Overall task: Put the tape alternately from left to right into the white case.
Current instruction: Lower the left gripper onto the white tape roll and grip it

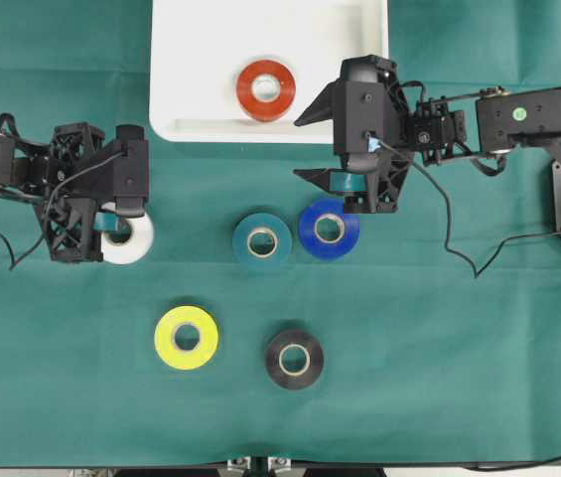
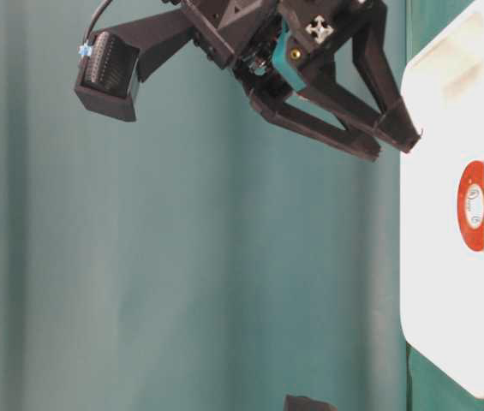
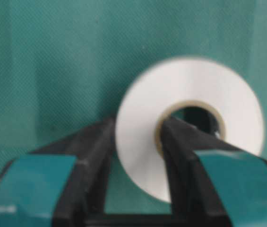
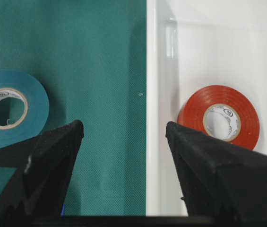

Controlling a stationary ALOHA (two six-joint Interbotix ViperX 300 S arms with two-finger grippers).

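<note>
L gripper point(image 3: 138, 142) clamped on white tape point(image 3: 190, 127), 1 finger point(image 3: 183, 151) thru the core, other outside. R gripper point(image 4: 124, 137) wide open w/ nothing held; red-orange tape point(image 4: 218, 116) just ahead-right in white case point(image 4: 209, 42), teal tape point(image 4: 10, 109) ahead-left on cloth

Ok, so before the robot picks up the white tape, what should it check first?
1. Left gripper shut on the white tape, one finger through the hole and one outside the ring: ok.
2. Tape sharp enough in the left wrist view to judge how firm the grip is: cannot tell, it is blurred.
3. Room in the white case: ok, only the red-orange tape lies in it.
4. Right gripper open and empty: ok.
5. Path to the case free: not ok, the right gripper hangs over the case's near rim.
6. Teal tape and blue tape lie apart from the white one: ok.
</note>
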